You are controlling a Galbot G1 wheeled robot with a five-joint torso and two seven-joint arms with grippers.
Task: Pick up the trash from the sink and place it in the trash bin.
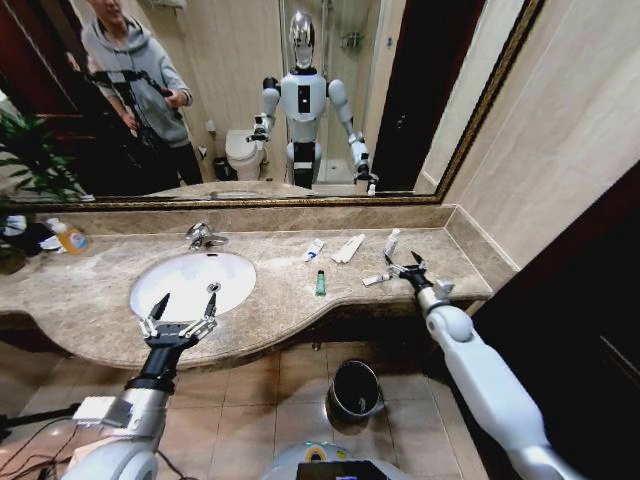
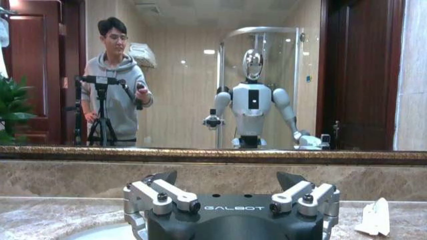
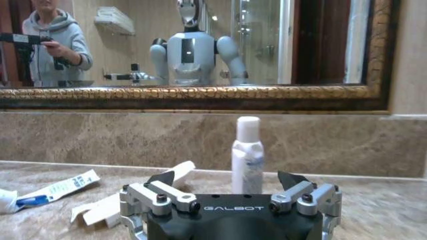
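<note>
We see the left pincer (image 1: 180,318) spread wide and empty over the front rim of the sink (image 1: 165,290). The right pincer (image 1: 405,266), also wide open and holding nothing, hovers above the worktop (image 1: 270,300) near the bottle (image 1: 391,242), with packets (image 1: 348,248), a white tube (image 1: 314,250) and a green tube (image 1: 320,283) lying between it and the sink. The bin (image 1: 355,389) stands on the floor below.

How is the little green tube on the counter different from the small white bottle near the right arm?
The green tube lies flat near the counter's front edge; the white bottle stands upright farther back toward the mirror. The tube is dark green, the bottle white with a white cap. Both rest on the marble counter, outside the basin.
</note>
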